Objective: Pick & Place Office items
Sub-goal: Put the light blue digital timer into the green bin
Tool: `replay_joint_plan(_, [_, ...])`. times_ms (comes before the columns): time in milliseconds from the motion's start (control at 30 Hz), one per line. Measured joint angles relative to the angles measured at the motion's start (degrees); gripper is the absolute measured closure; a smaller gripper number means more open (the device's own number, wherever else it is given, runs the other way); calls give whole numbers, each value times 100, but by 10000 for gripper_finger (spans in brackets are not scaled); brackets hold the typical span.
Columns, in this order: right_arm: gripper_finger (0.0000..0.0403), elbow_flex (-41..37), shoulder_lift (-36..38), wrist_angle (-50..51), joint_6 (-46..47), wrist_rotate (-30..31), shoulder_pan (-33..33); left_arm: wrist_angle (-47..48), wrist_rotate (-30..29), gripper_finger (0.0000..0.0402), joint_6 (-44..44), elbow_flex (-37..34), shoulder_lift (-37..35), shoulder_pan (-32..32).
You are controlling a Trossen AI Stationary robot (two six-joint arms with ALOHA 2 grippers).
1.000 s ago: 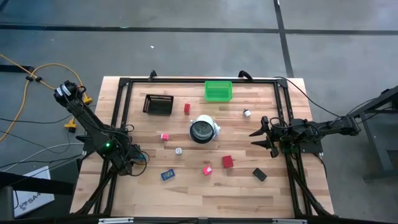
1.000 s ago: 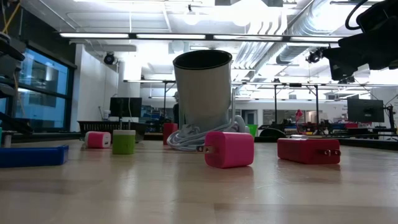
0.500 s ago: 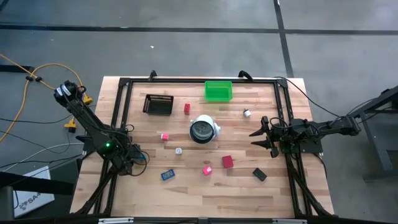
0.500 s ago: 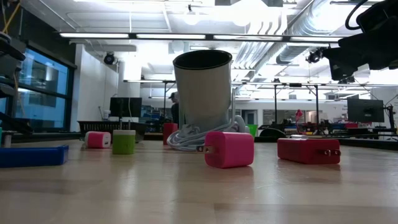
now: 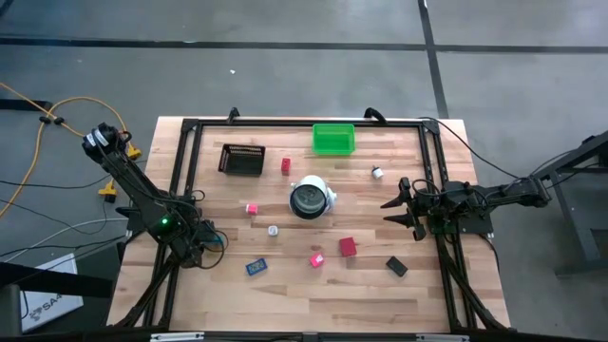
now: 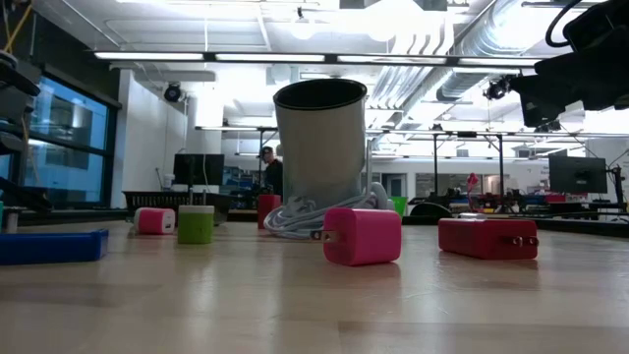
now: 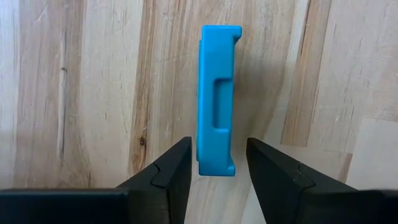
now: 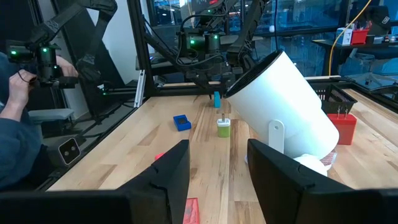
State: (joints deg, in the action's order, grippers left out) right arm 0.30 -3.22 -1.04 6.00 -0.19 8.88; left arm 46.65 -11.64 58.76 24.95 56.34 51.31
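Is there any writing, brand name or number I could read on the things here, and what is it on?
"SA...": start of a word on the white sheet or box on the floor beside the wooden table; the rest is too small to read.
No readable text on the blue plastic block, the white cylinder or the pink charger block.

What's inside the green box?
The green box looks empty from above: only its green bottom shows. The black tray beside it is too dark to tell.

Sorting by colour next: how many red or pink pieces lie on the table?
4: a red block beside the mesh tray, a pink one left of centre, another pink and a red nearer the front. None appears hidden.
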Motion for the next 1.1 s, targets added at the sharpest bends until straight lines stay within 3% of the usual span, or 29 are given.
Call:
replay_joint_plan(433, [255, 1, 1, 0, 0, 0, 0, -22, 20, 318, 17, 0, 0, -2])
replay_joint_plan(1100, [255, 1, 1, 0, 0, -1, -2, -87, 58, 327, 83, 2, 0, -2])
